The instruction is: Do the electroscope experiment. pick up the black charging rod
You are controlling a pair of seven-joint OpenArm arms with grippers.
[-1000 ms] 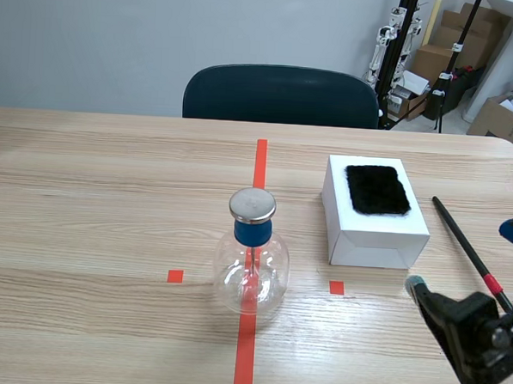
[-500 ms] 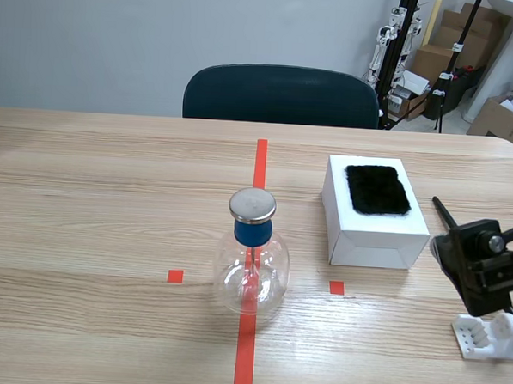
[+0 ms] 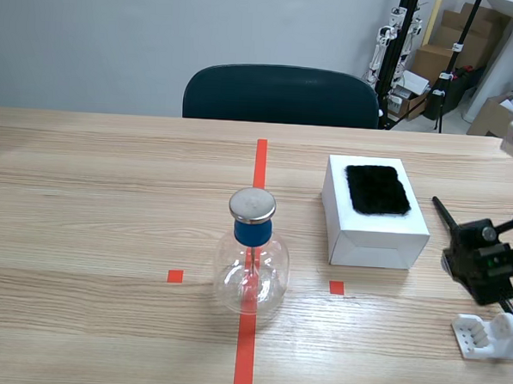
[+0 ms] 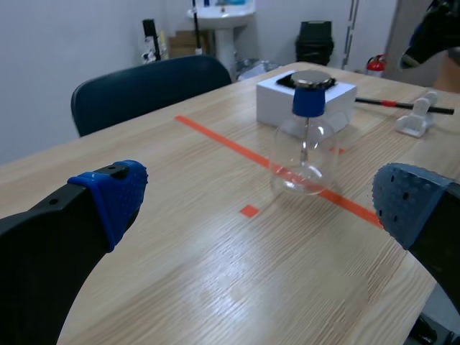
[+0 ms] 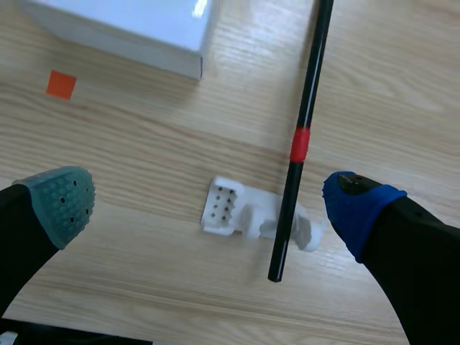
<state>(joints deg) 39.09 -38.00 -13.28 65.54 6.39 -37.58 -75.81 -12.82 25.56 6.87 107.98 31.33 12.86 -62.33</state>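
Black charging rod (image 3: 442,212) lies right of the white box (image 3: 370,237). Its far tip is near the box and its mid-length is hidden behind the right arm (image 3: 485,264). Small white stand (image 3: 487,336) sits at its near end. Electroscope flask (image 3: 251,269) is well apart at mid table (image 3: 109,219), so there's swing room inboard, likely less on the outer side

Left wrist: left pincer (image 4: 262,201) gapes wide, empty, back from the flask

Right wrist: right pincer (image 5: 210,205) spread wide over the stand, holding nothing. The rod runs between the fingers, much nearer the blue pad (image 5: 356,205) than the grey-green pad (image 5: 61,205). Risk: closing off-centre, blue pad lands first, shoves the thin round rod off the stand or drags the stand; suggest recentring before descent
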